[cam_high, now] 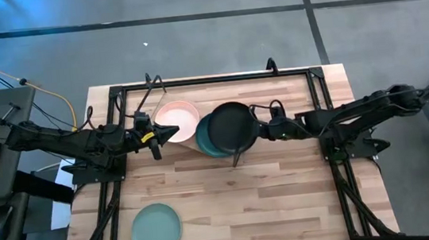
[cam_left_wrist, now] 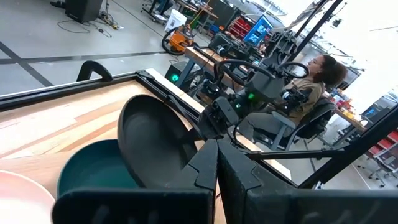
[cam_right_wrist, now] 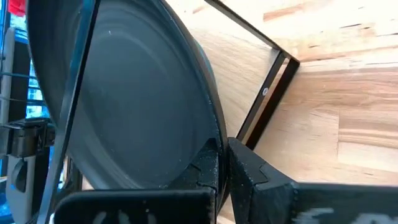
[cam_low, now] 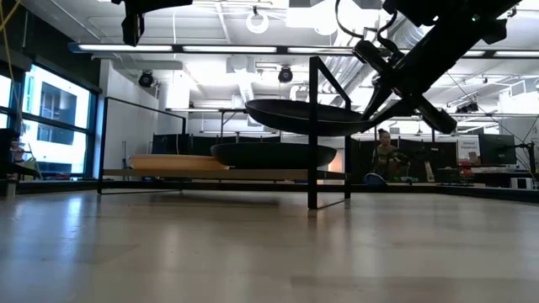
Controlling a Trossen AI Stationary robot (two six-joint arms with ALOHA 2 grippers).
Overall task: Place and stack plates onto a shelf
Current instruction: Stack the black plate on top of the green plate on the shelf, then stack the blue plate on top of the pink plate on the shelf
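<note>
My right gripper (cam_high: 261,129) is shut on the black plate (cam_high: 231,126), which hovers over the dark teal plate (cam_high: 207,141). The teal plate (cam_low: 269,155) rests on the shelf's pale wood board (cam_low: 253,174), with the pink-cream plate (cam_high: 177,119) beside it on the left. The mint green plate (cam_high: 156,228) lies flat on the table near its front left. My left gripper (cam_high: 154,136), shut, hangs above the pink plate's left edge and shows high up in the low view (cam_low: 133,21). My right gripper pinches the black plate's rim (cam_right_wrist: 210,138) on its right side between the two fingers (cam_right_wrist: 245,171). The fingers come from the table's right, slanting down. The plate (cam_low: 303,116) is lifted clear, nearly level, a short way above the teal plate.
The shelf's black metal frame post (cam_low: 313,126) stands in front of the plates, and its thin rails (cam_high: 210,80) run round the table's far part. A person (cam_low: 386,153) sits beyond the table. Bare tabletop (cam_high: 271,202) lies near the front right.
</note>
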